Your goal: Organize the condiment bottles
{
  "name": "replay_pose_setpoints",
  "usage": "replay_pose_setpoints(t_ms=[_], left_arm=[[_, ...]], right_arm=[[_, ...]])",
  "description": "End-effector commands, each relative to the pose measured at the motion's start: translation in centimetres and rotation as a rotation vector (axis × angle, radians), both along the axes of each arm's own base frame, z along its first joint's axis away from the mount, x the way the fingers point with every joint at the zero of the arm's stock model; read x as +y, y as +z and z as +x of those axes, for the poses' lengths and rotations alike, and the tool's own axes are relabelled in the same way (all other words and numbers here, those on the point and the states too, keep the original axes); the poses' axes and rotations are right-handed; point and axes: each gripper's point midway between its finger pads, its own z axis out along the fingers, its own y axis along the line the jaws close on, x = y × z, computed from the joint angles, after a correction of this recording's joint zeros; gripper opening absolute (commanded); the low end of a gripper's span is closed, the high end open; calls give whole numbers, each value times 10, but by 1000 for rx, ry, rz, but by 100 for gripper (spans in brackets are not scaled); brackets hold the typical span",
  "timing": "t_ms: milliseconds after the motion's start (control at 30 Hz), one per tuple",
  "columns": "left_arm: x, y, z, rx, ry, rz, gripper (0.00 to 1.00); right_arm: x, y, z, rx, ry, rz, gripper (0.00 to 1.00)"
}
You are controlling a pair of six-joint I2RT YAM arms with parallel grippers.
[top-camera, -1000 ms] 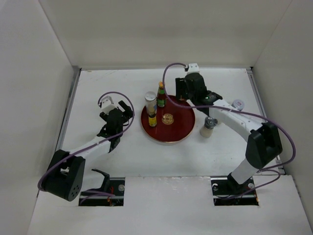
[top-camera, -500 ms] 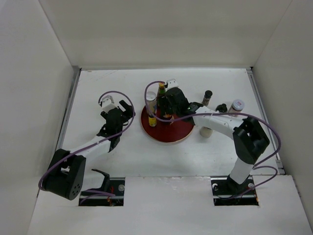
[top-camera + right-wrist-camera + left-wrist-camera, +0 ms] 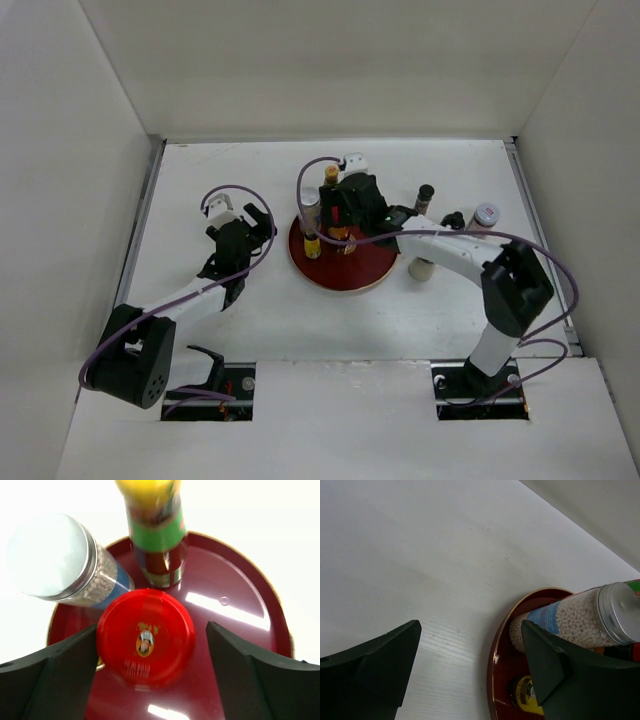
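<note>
Top view: the tray (image 3: pixel 362 268) sits mid-frame on the table (image 3: pixel 420 165). My right pincer (image 3: pixel 342 222) hangs over its upper-left part and hides what is under it. Beside it on the tray stand the silver-cap jar (image 3: pixel 309 208), the yellow-cap bottle (image 3: pixel 330 176) and a small yellow bottle (image 3: pixel 312 245). Off the tray, at centre right, are a dark-cap bottle (image 3: pixel 425 197), a grey-cap jar (image 3: pixel 487 213) and a beige bottle (image 3: pixel 421 268) partly under my right arm. The left pincer (image 3: pixel 258 225) hovers over bare table left of the tray.

Left wrist: the jaws are well apart with nothing between them. The tray rim and silver-cap jar fill the lower right.

Right wrist: the jaws stand wide on either side of a red-cap jar (image 3: pixel 145 637) that stands on the tray. Daylight shows on the right of the cap, while the left finger (image 3: pixel 60 675) looks to be just at its edge. I judge the jar is not gripped.

What worries me:
- **Lifting off:** if that left finger is rubbing the cap, lifting could drag or tip the jar.
- **Sideways drift:** the silver-cap jar and yellow-cap bottle are close behind it, so any sideways drift could knock them over.
- **Pulling back:** the arm could sweep the beige bottle.
- **Left pincer:** moving it rightward could nudge the tray.
</note>
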Motion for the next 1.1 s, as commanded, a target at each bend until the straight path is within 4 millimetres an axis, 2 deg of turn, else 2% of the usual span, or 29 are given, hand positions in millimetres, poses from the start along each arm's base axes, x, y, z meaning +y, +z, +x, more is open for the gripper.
replay_pose_setpoints(t_ms=[0,100,200,267,333,433,500,533,733,867,1033,1067], left_arm=[[-1,17,5,-67,-3,-39,81],[0,16,6,-63,0,-38,81],[0,15,6,-60,-1,-44,81],[-1,15,6,-59,-6,-50,81],[-2,13,7,-51,-12,-53,81],[-7,10,8,-36,-35,-70,85],[-8,8,9,-28,-45,-83,86],[-8,8,9,-31,-46,-88,87],[-6,7,9,-29,-41,-98,87],[-9,5,9,-23,-52,-103,87],[-8,5,9,-21,-52,-107,87],[-8,5,9,-23,-51,-107,87]], right_arm=[[-12,94,-4,-173,-50,137,93],[-52,112,-22,-205,-117,148,94],[-111,115,-44,-229,-265,120,96],[-154,104,-63,-226,-392,81,99],[-190,88,-85,-203,-487,48,100],[-224,53,-113,-115,-572,-19,100],[-224,26,-124,-26,-543,-40,100],[-219,20,-126,-3,-525,-32,100],[-210,5,-122,31,-504,-15,100],[-210,-5,-109,41,-527,-12,100],[-211,-8,-81,13,-557,-5,100],[-211,-9,-77,9,-561,-2,94]])
